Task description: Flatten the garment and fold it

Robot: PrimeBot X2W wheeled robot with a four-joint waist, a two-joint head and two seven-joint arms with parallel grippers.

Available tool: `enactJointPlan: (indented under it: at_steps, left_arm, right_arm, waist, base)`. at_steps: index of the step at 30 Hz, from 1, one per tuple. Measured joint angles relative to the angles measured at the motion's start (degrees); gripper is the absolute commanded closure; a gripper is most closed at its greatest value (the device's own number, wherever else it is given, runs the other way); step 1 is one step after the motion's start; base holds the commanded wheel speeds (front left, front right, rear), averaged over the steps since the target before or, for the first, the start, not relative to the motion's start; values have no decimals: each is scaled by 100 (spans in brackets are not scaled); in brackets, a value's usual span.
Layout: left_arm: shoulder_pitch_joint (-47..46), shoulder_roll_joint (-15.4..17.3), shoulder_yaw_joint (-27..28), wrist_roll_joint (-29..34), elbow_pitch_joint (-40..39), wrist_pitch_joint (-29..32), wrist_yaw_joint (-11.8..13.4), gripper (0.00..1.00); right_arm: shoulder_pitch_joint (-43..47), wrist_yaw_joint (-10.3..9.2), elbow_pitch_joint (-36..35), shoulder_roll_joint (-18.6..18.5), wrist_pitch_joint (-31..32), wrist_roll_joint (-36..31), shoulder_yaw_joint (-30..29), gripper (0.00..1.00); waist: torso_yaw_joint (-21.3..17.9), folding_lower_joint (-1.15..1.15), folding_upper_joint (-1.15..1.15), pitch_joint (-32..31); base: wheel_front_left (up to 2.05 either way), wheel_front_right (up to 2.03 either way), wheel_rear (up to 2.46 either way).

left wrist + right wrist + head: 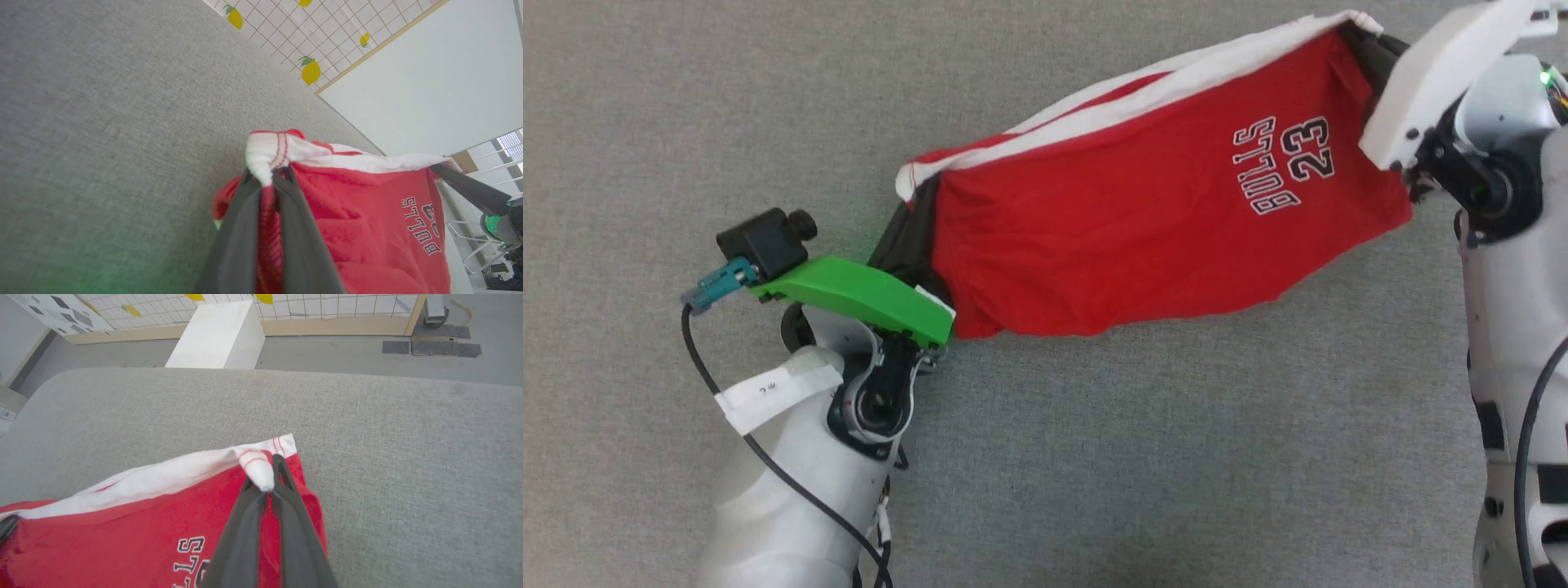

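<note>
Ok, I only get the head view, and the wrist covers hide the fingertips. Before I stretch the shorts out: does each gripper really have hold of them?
Observer: The left does. In its wrist view the left gripper is shut on a bunched corner of the garment, right on its white band.
Operator: And the right?
Observer: In its own wrist view the right gripper is shut on the band's other corner, with a small white fold poking out between the fingertips.
Operator: Anything past the far edge?
Observer: In the right wrist view a white box stands on the floor just beyond the grey surface.
</note>
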Motion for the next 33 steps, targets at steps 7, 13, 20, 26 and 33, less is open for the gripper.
enactJointPlan:
  at_steps: [7, 13, 20, 26, 33]
  left_arm:
    - [-205, 0, -27, 76, -32, 1, 1, 100]
    - [-320, 7, -56, 158, 36, 51, 160, 100]
    - [-364, 24, -74, 127, 78, 314, 241, 0]
    - [-331, 47, -93, 60, 65, 490, 323, 0]
    - [-7, 132, -43, -26, -153, 520, 571, 0]
  right_arm:
    - [-441, 0, 693, 108, -69, -387, 7, 100]
    - [-672, 0, 1203, 185, -109, -593, 57, 100]
    - [-767, 0, 1519, 226, -311, -637, 177, 0]
    - [-794, 0, 1644, 216, -608, -561, 253, 0]
    - [-794, 0, 1664, 170, -955, -310, 238, 0]
  waist:
    - [1, 0, 0, 227]
    - [-34, 0, 0, 329]
    - [-34, 0, 0, 286]
    - [-39, 0, 0, 135]
    - [-59, 0, 0, -178]
  base:
    - [0, 0, 0]
    - [0, 0, 0]
    - [0, 0, 0]
    - [0, 0, 0]
    - [0, 0, 0]
